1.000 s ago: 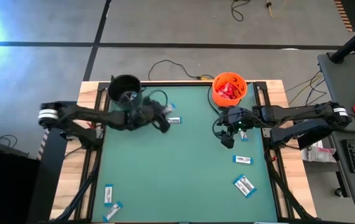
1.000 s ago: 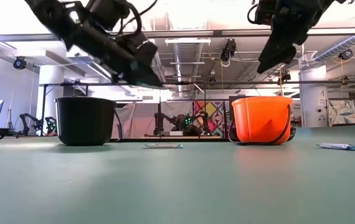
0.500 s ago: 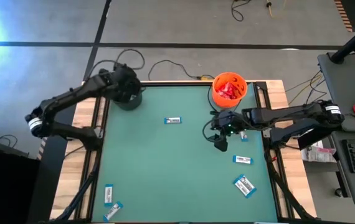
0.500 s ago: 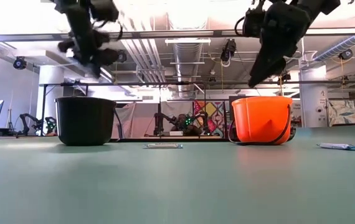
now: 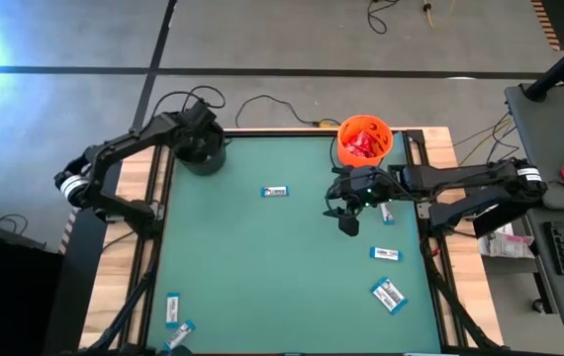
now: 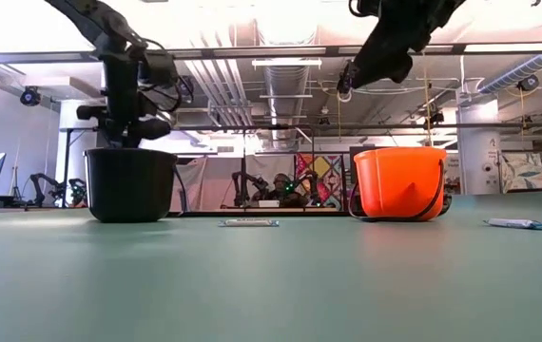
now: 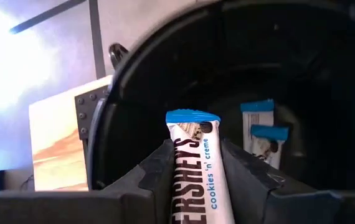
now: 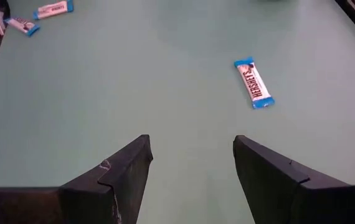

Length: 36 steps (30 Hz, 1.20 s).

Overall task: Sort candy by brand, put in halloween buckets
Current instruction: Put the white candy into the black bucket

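We've got the left gripper [image 5: 200, 133] parked right over the black bucket [image 5: 203, 155] at the table's [image 5: 262, 267] far left corner. Its wrist view looks straight down into the bucket's mouth, and the fingers [image 7: 159, 165] are pinched on a white-and-blue bar [image 7: 193, 168] standing upright between them, blue end toward the bucket. Two more bars [image 7: 261, 134] already lie inside against the dark wall. From the low view the gripper [image 6: 124, 119] hangs just above the rim of the bucket [image 6: 130, 184].

The right gripper [image 5: 346, 213] is out over the middle-right of the table, in front of the orange bucket [image 5: 363, 141], which has red packets [image 5: 361, 144] piled in it. In its wrist view the fingers [image 8: 124, 168] are spread wide with nothing between them, only green mat below. One bar [image 8: 253, 83] lies flat on the mat ahead of it; in the high view that's the lone bar [image 5: 275, 191] near the table's centre.

Loose bars left on the table: one [image 5: 388, 218] just beside the right gripper, one [image 5: 386, 254] nearer the front on the right side, one bigger-looking one [image 5: 389, 295] closer still to the front right, and two [image 5: 174, 318] near the front left corner. The low view shows the centre bar [image 6: 249, 223] lying between the two buckets, orange one [image 6: 399, 182] on the right.
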Motion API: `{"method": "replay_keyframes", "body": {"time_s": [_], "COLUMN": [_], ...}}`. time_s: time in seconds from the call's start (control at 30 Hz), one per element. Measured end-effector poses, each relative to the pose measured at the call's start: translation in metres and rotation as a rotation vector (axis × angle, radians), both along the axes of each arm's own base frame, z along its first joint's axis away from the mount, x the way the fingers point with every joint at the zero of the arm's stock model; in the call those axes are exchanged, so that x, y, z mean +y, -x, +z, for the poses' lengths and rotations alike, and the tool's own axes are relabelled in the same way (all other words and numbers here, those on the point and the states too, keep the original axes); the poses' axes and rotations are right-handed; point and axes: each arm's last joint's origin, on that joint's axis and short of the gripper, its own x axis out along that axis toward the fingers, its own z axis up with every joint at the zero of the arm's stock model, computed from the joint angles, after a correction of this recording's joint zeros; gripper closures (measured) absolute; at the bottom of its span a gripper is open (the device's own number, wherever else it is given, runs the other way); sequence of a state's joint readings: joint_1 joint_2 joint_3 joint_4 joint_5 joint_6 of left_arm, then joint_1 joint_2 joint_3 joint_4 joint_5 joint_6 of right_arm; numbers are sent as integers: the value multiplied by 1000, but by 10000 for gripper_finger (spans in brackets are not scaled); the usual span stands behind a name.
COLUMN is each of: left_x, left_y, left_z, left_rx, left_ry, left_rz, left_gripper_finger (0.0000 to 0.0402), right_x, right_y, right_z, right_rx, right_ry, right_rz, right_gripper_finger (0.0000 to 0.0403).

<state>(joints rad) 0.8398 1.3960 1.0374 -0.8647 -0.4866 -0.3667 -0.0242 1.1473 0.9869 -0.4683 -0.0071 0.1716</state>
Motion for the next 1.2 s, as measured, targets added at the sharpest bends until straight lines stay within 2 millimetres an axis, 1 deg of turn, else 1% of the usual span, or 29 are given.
{"method": "replay_keyframes", "body": {"time_s": [0.1,0.2,0.3,0.37,0.5,0.57,0.67,0.73,0.8,0.87,0.97,1.1,1.2], "left_x": [2,1,-7,-16,-45,-62,-92,-109,-120,-126,-128,-124,-120], "left_y": [-2,-1,0,-2,-10,-17,-30,-37,-43,-50,-64,-87,-106], "left_z": [-4,-3,8,23,61,79,99,106,105,97,75,42,22], "left_rx": [21,16,-31,-67,-163,-251,-398,-458,-480,-473,-435,-395,-378], "left_ry": [17,18,22,8,-92,-152,-214,-257,-266,-248,-188,-142,-114], "left_rz": [-16,-18,-63,-128,-313,-454,-755,-877,-942,-973,-991,-1044,-1106], "left_gripper_finger": [271,242,214,200,185,185,185,184,180,173,156,129,112], "right_x": [0,0,0,0,0,0,0,-1,-1,-1,-1,-1,0], "right_y": [1,3,3,4,3,3,3,3,2,2,1,2,4], "right_z": [2,2,3,3,5,6,6,7,9,11,15,18,18], "right_rx": [10,38,41,50,45,42,42,37,32,26,12,9,32], "right_ry": [-6,-9,-9,-9,-1,7,21,38,47,47,48,40,17], "right_rz": [-5,-8,-8,-8,-7,-6,-1,-3,-3,-4,-4,-6,-12], "right_gripper_finger": [184,184,184,184,184,184,184,184,184,184,184,184,184]}}
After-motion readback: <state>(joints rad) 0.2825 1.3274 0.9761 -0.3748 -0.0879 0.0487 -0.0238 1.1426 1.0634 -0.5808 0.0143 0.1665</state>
